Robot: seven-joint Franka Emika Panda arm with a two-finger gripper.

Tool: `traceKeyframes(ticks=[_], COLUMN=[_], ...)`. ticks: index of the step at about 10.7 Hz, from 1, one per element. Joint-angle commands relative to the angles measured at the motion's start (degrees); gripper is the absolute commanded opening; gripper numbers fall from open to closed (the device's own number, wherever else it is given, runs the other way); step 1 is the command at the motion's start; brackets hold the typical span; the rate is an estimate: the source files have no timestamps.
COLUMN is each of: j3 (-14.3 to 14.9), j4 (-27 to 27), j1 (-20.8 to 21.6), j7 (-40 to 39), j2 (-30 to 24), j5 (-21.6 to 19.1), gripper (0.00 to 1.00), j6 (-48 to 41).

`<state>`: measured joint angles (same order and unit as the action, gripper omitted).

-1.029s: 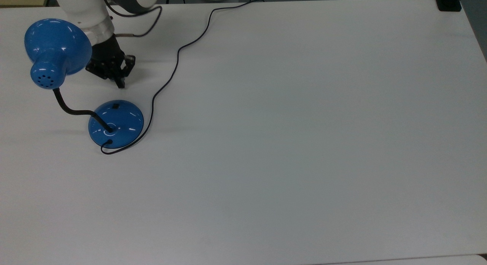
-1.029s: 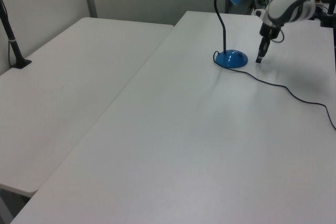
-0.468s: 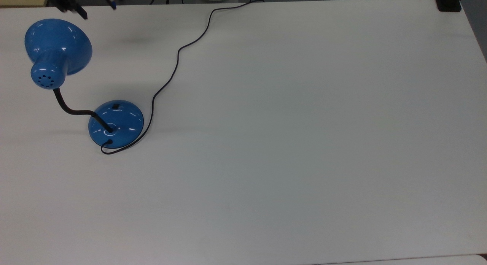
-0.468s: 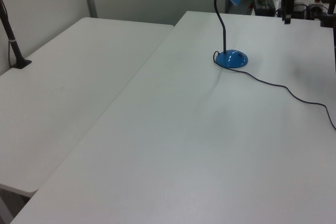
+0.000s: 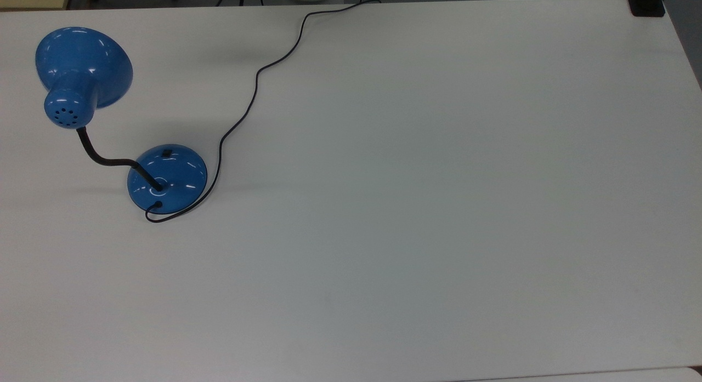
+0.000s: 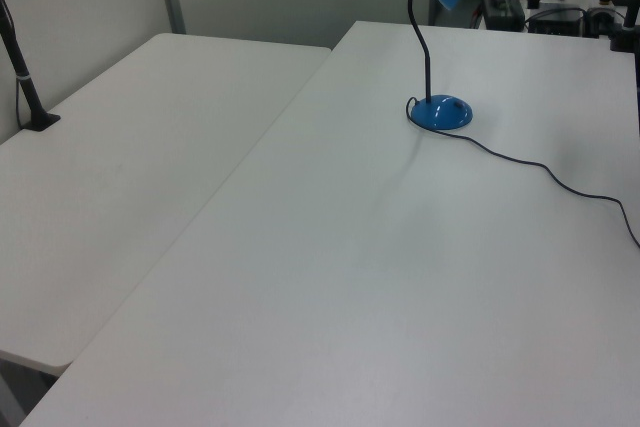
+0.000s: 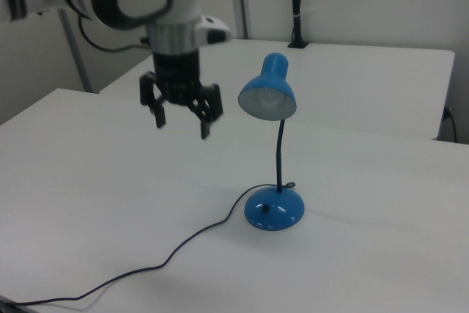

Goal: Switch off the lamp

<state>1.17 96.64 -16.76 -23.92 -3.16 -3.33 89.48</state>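
Note:
The blue lamp stands near the top view's left edge, with its bell shade (image 5: 82, 64), black gooseneck (image 5: 104, 158) and domed base (image 5: 167, 177). A small black switch (image 5: 166, 151) sits on the base's far rim. In the right view the shade (image 7: 268, 97) faces the camera and its bulb looks pale, without glow. My gripper (image 7: 182, 119) hangs open and empty in the air at shade height, to the right view's left of the shade and well above the base (image 7: 274, 207). In the left view the lamp (image 6: 441, 111) stands far back on the table.
The lamp's black cord (image 5: 252, 91) snakes from the base to the table's far edge. A black clamp (image 5: 647, 4) sits at the top view's top right corner. A second white table (image 6: 100, 167) adjoins at the left view's left, carrying a black post (image 6: 25, 82).
My gripper was low beside the lamp's base a second ago. It has lifted up and away, leaving the top view. The lamp and cord have not moved.

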Motion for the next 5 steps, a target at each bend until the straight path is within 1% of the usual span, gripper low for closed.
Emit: traceKeyframes(ticks=[1,2,4,5], j3=[1.99,2.78,2.87,2.79], j4=[-4.00,-4.18,-4.09,-4.00], j1=[9.17,11.90,12.71,12.80], j7=[11.51,13.27,13.90,14.95], j2=[-1.05,-0.88,-0.36,-0.18], j5=[1.22,1.48,0.87,0.96], gripper=[1.00,1.00,1.00,1.00], j6=[-1.33,-0.72,5.67,6.83])
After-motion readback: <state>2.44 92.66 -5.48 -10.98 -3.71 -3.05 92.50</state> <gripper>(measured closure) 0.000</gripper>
